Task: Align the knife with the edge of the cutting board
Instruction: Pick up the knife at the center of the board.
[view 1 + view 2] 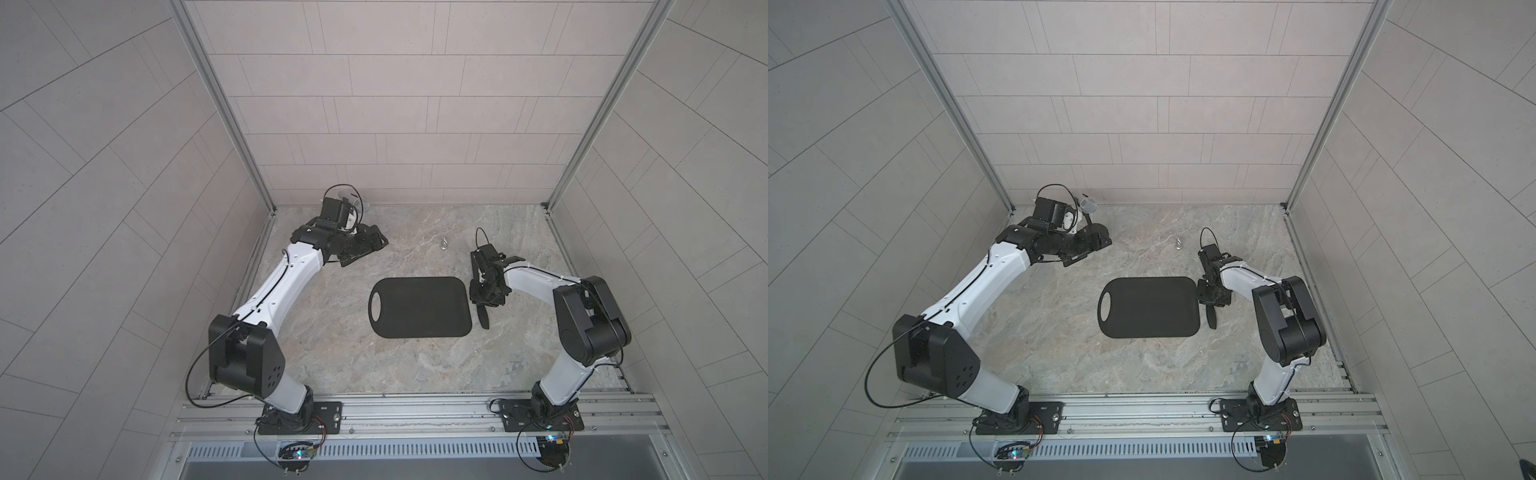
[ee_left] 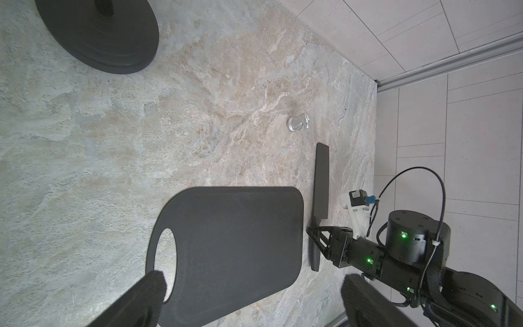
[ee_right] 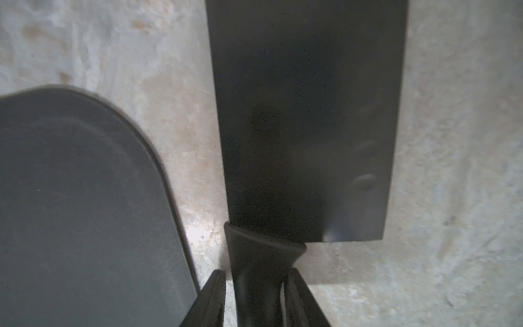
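The knife (image 2: 321,181) lies on the bench (image 1: 332,332) just beside the short edge of the cutting board (image 1: 419,307), roughly parallel, the right gripper (image 3: 256,271) slightly parted around its handle: release seems in hand, next a straight lift clear

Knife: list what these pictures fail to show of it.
- Both top views: the right end effector covers most of the knife; mainly its handle shows.
- Right wrist view: blade tip cut off by the frame edge; picture blurred.
- Left wrist view: end effector crosses the handle.
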Robot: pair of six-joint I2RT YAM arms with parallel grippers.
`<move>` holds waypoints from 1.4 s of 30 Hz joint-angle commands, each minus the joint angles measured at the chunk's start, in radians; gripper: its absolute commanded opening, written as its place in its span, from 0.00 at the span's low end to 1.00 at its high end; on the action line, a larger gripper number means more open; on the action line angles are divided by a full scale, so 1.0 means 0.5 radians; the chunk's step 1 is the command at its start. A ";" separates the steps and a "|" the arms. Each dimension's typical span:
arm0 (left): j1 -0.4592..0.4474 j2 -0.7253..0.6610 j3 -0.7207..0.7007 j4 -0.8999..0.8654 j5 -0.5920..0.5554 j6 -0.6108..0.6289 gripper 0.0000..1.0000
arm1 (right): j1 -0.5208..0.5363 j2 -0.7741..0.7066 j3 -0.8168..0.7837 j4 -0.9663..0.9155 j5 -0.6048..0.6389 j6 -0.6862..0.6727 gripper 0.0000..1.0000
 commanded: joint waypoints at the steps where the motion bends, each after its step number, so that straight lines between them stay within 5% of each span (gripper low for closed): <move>1: -0.005 -0.039 -0.025 0.003 0.027 0.040 1.00 | 0.010 0.046 -0.087 -0.150 0.023 0.036 0.34; 7: -0.005 -0.041 -0.025 0.005 0.030 0.039 1.00 | 0.009 0.065 -0.067 -0.165 0.040 0.039 0.19; 11: -0.006 -0.045 -0.025 0.004 0.029 0.040 1.00 | 0.011 0.063 -0.064 -0.161 0.039 0.038 0.00; 27: -0.008 -0.041 -0.026 0.008 0.033 0.041 1.00 | 0.064 -0.380 -0.204 -0.018 -0.144 0.142 0.00; 42: -0.013 -0.035 -0.028 0.010 0.036 0.042 1.00 | 0.296 -0.396 -0.254 0.083 -0.155 0.261 0.00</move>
